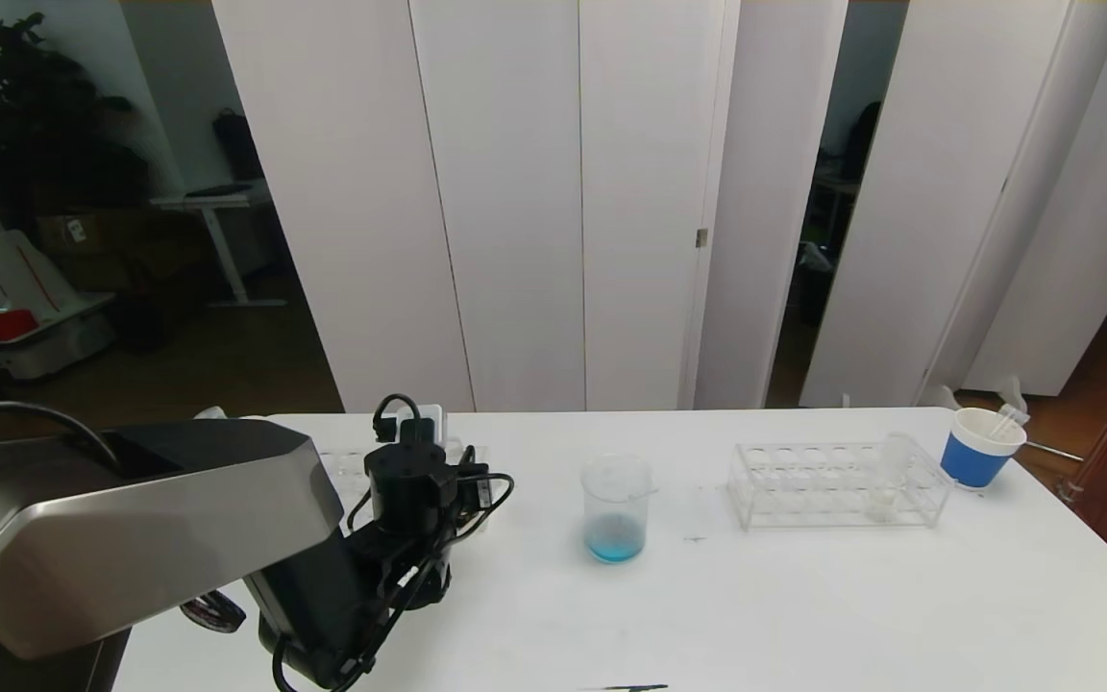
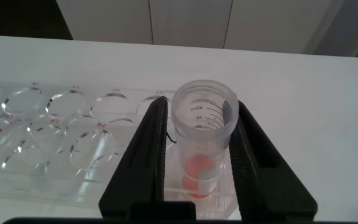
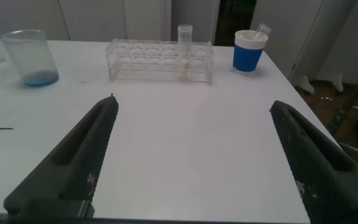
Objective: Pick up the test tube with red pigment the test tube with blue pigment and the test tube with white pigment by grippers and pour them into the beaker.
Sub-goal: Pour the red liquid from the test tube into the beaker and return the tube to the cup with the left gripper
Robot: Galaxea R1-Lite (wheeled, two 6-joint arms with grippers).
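My left gripper [image 2: 202,104] is shut on the test tube with red pigment [image 2: 204,121], one finger on each side below its rim. The tube stands upright in the end slot of a clear rack [image 2: 55,130]. In the head view that gripper [image 1: 409,500] is at the table's left. The beaker [image 1: 617,507] stands mid-table with blue at its bottom. The test tube with white pigment [image 3: 184,53] stands in a second clear rack [image 1: 837,485]. My right gripper [image 3: 194,104] hangs open over bare table. The test tube with blue pigment is out of view.
A blue-and-white paper cup [image 1: 979,447] with a clear tube sticking out of it sits right of the second rack, near the table's right edge. White panels stand behind the table. Bare tabletop lies in front of the beaker [image 3: 30,57].
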